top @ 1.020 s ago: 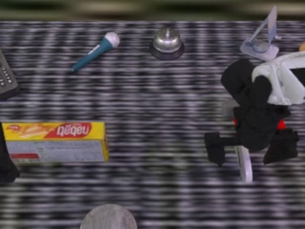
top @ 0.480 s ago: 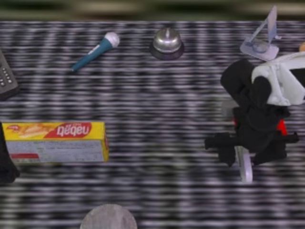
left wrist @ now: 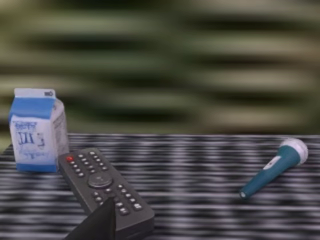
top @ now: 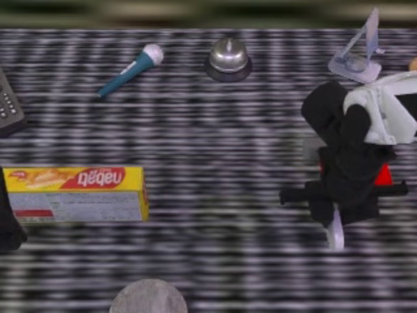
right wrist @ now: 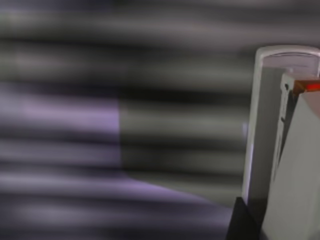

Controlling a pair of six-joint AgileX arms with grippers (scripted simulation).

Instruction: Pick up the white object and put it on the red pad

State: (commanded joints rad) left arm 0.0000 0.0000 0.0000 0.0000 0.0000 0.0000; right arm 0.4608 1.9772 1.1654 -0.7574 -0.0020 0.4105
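The white object (top: 335,235) is a slim white bar; its near end sticks out below my right gripper (top: 343,210), which is shut on it at the table's right side. The red pad (top: 384,175) shows only as slivers beneath that arm, just behind the gripper. In the right wrist view the white object (right wrist: 261,125) stands close with its grey strip, one dark finger (right wrist: 245,222) against it and a bit of red pad (right wrist: 313,86) behind. My left gripper (top: 8,225) is parked at the left edge.
A yellow box (top: 75,193) lies at left, a black remote (top: 8,104) behind it. A teal microphone (top: 130,68), a silver bell (top: 229,59) and a translucent stand (top: 358,55) line the back. A grey disc (top: 148,300) sits at the front edge. A milk carton (left wrist: 36,130) stands beyond the remote.
The right gripper's fingers, wide apart a second ago, have drawn together onto the white bar. The left arm has not moved.
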